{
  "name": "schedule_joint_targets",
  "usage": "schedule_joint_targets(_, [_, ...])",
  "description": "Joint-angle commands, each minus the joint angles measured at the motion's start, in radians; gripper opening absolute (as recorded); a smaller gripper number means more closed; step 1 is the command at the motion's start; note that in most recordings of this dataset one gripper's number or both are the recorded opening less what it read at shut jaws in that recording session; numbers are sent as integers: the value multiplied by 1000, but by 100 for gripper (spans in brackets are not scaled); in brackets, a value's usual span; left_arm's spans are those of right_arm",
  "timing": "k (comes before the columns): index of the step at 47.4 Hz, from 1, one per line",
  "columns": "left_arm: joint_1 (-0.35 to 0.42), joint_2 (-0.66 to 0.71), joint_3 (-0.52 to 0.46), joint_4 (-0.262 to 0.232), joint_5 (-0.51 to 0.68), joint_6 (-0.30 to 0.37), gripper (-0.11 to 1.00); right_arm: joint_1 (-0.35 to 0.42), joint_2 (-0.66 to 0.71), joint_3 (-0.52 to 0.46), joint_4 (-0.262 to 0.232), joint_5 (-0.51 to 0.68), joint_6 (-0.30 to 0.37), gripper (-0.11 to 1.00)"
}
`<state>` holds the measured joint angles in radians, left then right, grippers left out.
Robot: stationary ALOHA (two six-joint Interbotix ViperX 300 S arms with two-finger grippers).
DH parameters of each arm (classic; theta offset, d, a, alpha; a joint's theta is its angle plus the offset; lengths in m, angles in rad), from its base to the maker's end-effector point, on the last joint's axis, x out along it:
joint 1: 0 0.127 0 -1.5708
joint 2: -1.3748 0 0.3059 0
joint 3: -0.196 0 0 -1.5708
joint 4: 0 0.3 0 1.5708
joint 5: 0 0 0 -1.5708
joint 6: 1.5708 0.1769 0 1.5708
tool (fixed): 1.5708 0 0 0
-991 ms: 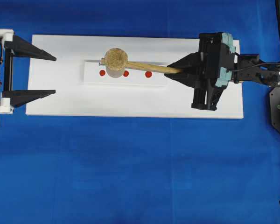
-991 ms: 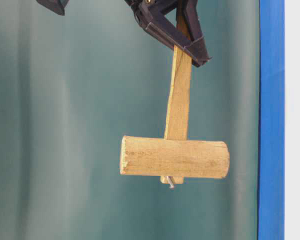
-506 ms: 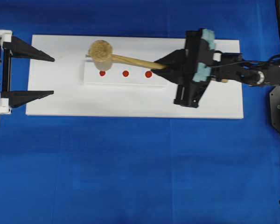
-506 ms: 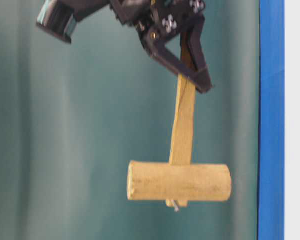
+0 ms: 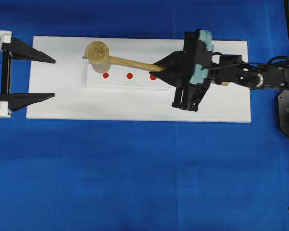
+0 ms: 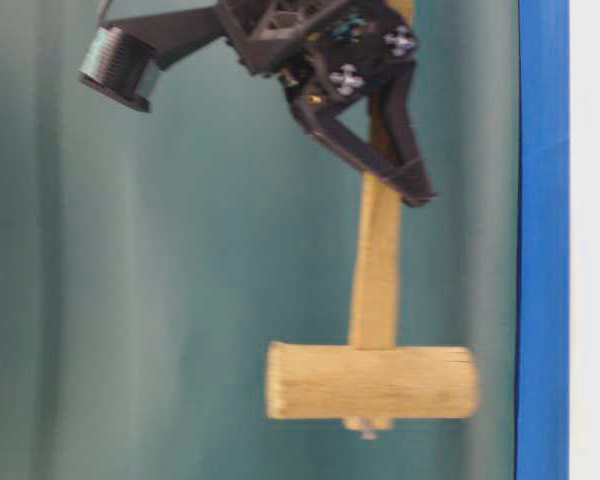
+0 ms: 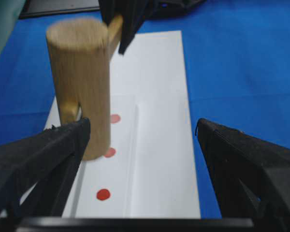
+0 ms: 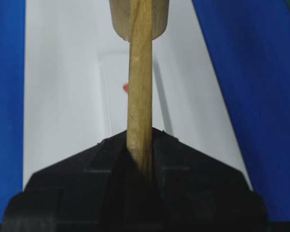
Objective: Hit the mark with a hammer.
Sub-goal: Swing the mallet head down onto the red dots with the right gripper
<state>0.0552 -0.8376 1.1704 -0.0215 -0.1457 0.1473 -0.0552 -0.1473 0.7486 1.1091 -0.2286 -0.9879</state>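
While clamped by its handle in the right gripper point(image 5: 160, 72): hammer point(image 5: 97, 51) over white board point(image 5: 135, 103).
Head at left end of raised strip point(image 5: 130, 83), beside leftmost of three red dots point(image 5: 105, 75); left gripper point(image 5: 54, 79) spread wide, holding nothing.

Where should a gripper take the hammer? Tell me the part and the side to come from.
Take the hammer by the far end of its long flat handle, coming in along the handle from the end away from the head, jaws on the two broad faces. The thick round head looks too bulky to clamp, and a rear hold leaves it free to swing. The right gripper holds it roughly so already.
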Motion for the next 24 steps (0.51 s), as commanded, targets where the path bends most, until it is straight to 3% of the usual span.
schedule_joint_targets(1, [2, 2, -9, -2, -6, -3, 89, 0, 37, -32, 9, -11, 3, 2])
schedule_joint_targets(12, [2, 0, -9, -2, -6, -3, 89, -11, 212, -40, 60, -8, 23, 2])
schedule_joint_targets(24, [2, -2, -9, -2, -5, -3, 89, -11, 152, -29, 57, -18, 25, 2])
